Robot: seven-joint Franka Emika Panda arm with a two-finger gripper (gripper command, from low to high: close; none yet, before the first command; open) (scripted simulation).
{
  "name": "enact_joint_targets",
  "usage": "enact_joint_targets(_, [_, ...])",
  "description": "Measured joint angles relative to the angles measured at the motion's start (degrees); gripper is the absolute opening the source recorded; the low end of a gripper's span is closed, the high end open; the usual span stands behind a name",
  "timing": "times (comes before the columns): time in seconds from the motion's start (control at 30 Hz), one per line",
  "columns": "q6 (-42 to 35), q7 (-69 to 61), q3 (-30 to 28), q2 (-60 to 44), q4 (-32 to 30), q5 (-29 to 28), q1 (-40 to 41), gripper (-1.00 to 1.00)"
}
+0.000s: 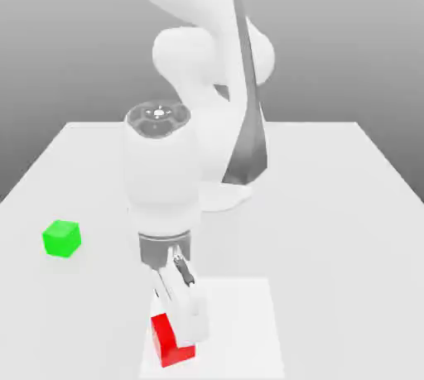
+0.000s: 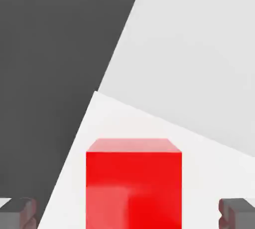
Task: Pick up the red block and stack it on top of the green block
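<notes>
The gripper [image 1: 184, 320] stood wide open, lowered over the red block [image 1: 170, 343] near the front edge of the table [image 1: 331, 204]. In the hand view the two fingertips [image 2: 20, 212] sat to either side of the block [image 2: 133, 183], each with a clear gap to its face, so nothing was held.

The likeliest trouble from there was an uneven close. If the block did not sit midway between the fingers, one pad would probably reach it first and push or turn it on the smooth surface before the other arrived. A grip taken too high on the glossy faces might let the cube slip out on the lift. In the exterior view one finger hid part of the block, so how far down the pads reached could not be told. Later, a cube clamped crooked would likely land skewed on the green block [image 1: 61, 238] and could slide off, or knock that block aside.

The red block was a small bright cube with plain, shiny faces that showed soft reflections. It lay flat on a paler square patch of the table. The green block, of like size, stood well apart toward the exterior view's left, untouched and with nothing on it.
</notes>
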State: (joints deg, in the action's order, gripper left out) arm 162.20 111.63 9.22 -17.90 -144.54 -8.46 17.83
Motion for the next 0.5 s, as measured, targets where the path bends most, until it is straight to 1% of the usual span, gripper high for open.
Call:
enact_joint_targets(0.03, [1.38, 0.69, -0.93, -1.72, 0.27, -0.92, -0.74, 0.00])
enact_joint_targets(0.07, [2.12, 1.07, -1.42, -2.64, 0.41, -1.43, -1.13, -1.00])
enact_joint_targets(0.3, [2.13, 1.02, -1.28, -2.49, 0.39, -1.34, -1.01, -1.00])
enact_joint_targets(0.5, [-5.29, -2.47, 1.69, 6.54, -1.09, 3.36, 1.00, -1.00])
